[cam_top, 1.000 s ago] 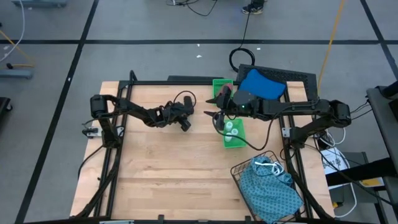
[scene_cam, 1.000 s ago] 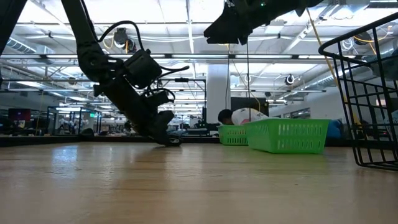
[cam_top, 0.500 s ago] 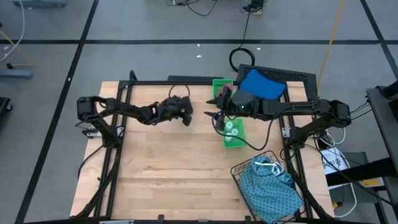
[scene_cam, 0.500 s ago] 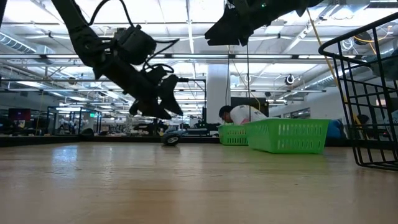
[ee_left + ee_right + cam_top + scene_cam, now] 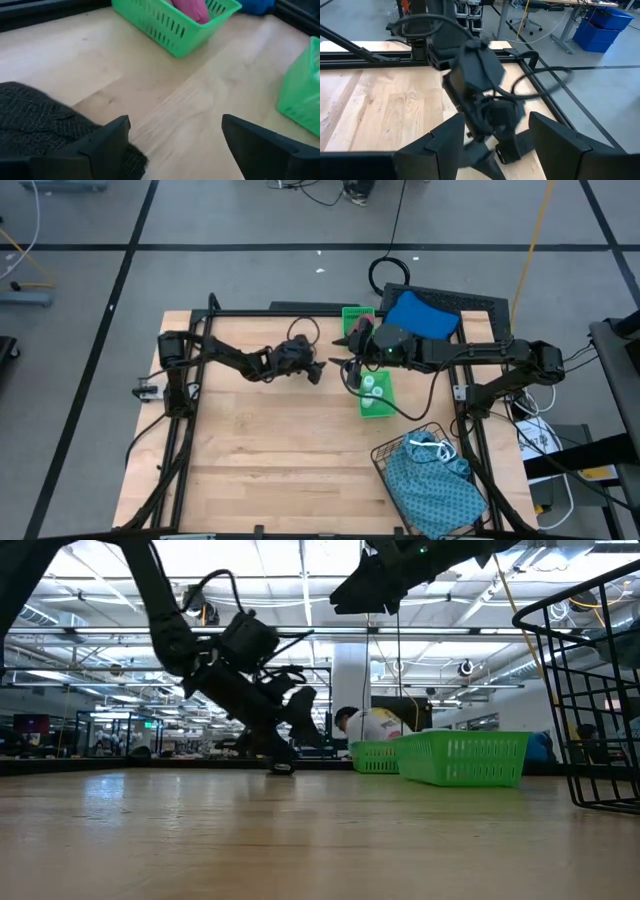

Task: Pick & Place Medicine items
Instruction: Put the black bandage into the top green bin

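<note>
My left gripper (image 5: 316,372) (image 5: 175,125) hovers low over the wood table, open, with bare wood between its fingers. A small dark medicine item (image 5: 283,768) lies on the table under it; in the left wrist view a dark, woven-looking thing (image 5: 45,125) fills the corner beside one finger. A pink item (image 5: 192,7) lies in the far green tray (image 5: 358,318). White vials (image 5: 372,388) stand in the nearer green tray (image 5: 380,408). My right gripper (image 5: 350,370) (image 5: 495,135) hangs open and empty, high beside that tray. My left gripper has one finger (image 5: 107,140) close beside the dark woven-looking thing; I cannot tell whether it touches it. Nothing is between the fingers.
A black wire basket (image 5: 400,455) holding teal patterned cloth (image 5: 440,485) stands at the near right. A blue object (image 5: 420,315) lies beyond the table's far right corner. A person (image 5: 385,725) shows in the room behind the trays.
My left gripper has opened, leaving the small dark item lying on the table. It rose off the table, then moved toward the table's right edge, nearer the green trays, and came down low again.
</note>
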